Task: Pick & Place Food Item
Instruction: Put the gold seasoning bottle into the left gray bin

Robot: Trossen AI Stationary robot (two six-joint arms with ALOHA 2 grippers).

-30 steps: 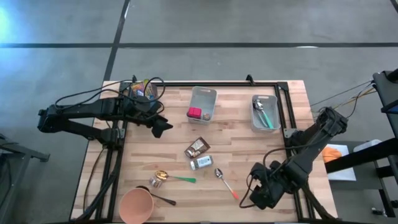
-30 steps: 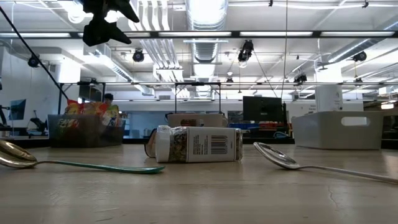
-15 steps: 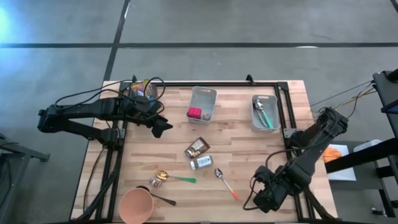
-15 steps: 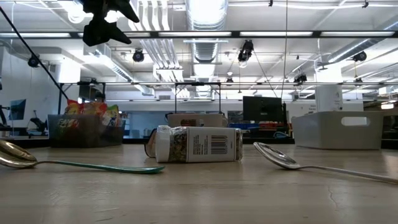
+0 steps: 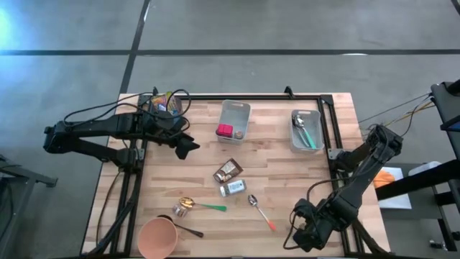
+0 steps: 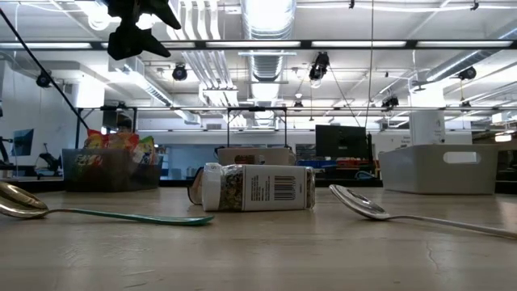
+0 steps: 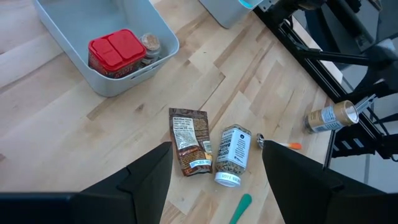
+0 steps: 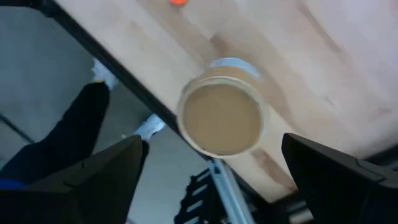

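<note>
A small jar with a tan lid (image 8: 222,118) stands near the table's near edge, toward the right. My right gripper (image 8: 211,144) hangs above it, open and pointing down, with a finger on either side and clear of it. In the high view that gripper (image 5: 305,234) hides the jar. The jar (image 7: 333,116) also shows in the left wrist view. A brown pouch (image 5: 228,170) and a spice jar (image 5: 232,188), lying on its side, are at the table's middle. My left gripper (image 5: 188,147) waits open, high over the table's left part.
A bin holding a red-lidded box (image 5: 233,121) and a bin of utensils (image 5: 305,129) stand at the back. An orange-handled spoon (image 5: 260,211), a green-handled spoon (image 5: 198,205) and a pink cup (image 5: 158,237) lie near the front. A black frame rail (image 5: 334,155) runs along the right.
My right gripper has gone toward the table's near edge and a little toward its right edge. Nothing on the table's middle has moved.
</note>
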